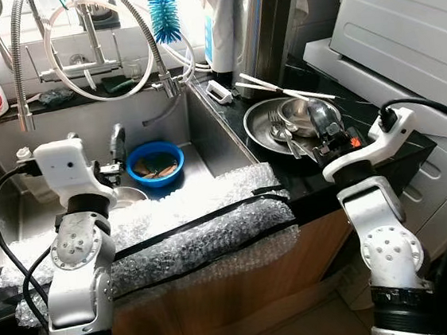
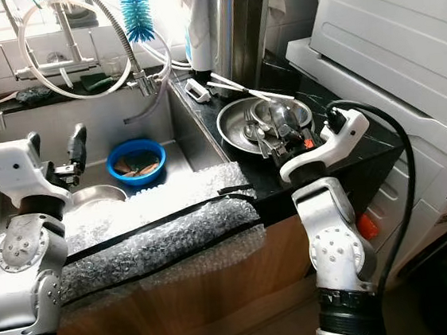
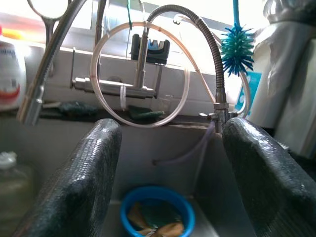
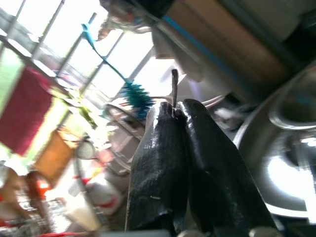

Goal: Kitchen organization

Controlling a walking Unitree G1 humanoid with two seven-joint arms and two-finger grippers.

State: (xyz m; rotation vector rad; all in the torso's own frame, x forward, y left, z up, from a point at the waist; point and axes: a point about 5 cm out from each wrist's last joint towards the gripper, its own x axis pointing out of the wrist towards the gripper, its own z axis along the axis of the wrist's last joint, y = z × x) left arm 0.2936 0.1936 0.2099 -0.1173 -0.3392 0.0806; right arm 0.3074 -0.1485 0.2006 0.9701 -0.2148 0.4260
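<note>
R gripper (image 4: 175,116): fingers pressed together on thin metal utensil (image 4: 174,89) (prob. a spoon handle), over steel dish (image 1: 261,127) on counter | handle axis runs along fingers | L gripper (image 3: 168,163): fingers spread, empty, above sink; blue bowl (image 1: 155,163) ahead-below, L arm nearer

Bright window backlight, glare on bubble wrap (image 1: 212,209); right wrist view blurred.

1. The sink (image 1: 203,129) is made of brushed, dull steel.
2. The round tray (image 1: 262,135) and the cutlery (image 1: 283,129) in it are seen as polished, mirror-bright metal.
3. The bowl (image 1: 153,153) is glossy blue plastic.
4. The counter's front edge is covered with clear, bumpy bubble wrap (image 1: 190,227).
5. The right gripper (image 4: 177,116) fingers are finished in glossy black.
</note>
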